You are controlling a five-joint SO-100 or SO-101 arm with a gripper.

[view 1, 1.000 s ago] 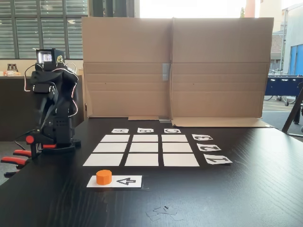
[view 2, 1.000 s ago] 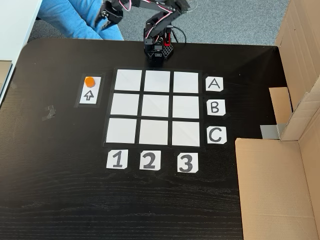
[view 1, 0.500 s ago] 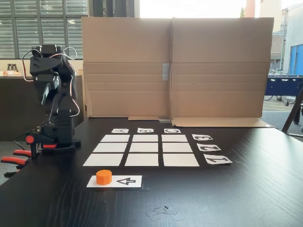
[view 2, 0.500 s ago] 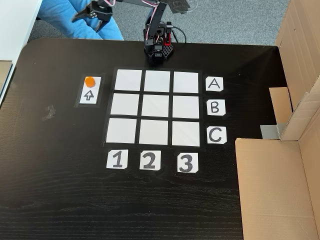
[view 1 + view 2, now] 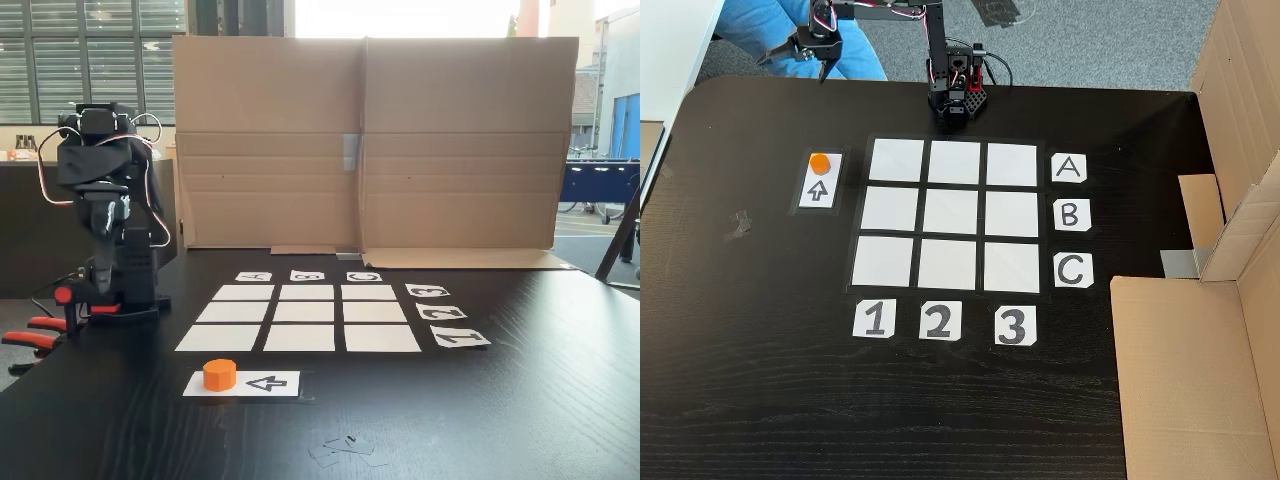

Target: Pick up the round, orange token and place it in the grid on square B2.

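Token: we see the orange token [image 5: 819, 161] on the end of a white strip with a black arrow [image 5: 818, 181], left of the grid in the top-down fixed view; in the low fixed view the token [image 5: 219, 374] sits on the strip's left end, in front of the grid.
Grid: we count nine white cells [image 5: 953, 214] on the black table [image 5: 760, 380], all bare; letter cards A B C on the right and number cards 1 2 3 below in the top-down view.
Centre square: we see the middle cell [image 5: 954, 212] with nothing on it; the token is well apart from it.
Arm: we see the base [image 5: 958, 98] at the table's far edge just above the grid, with the arm stretched left in the top-down view.
Gripper: we see it [image 5: 795, 58] up in the air beyond the table's top-left corner, fingers spread apart, holding nothing, well apart from the token.
Low view of arm: we see the arm [image 5: 105, 200] folded upright at the left; fingers hard to make out there.
Background: we see cardboard panels [image 5: 365, 140] standing behind the grid.
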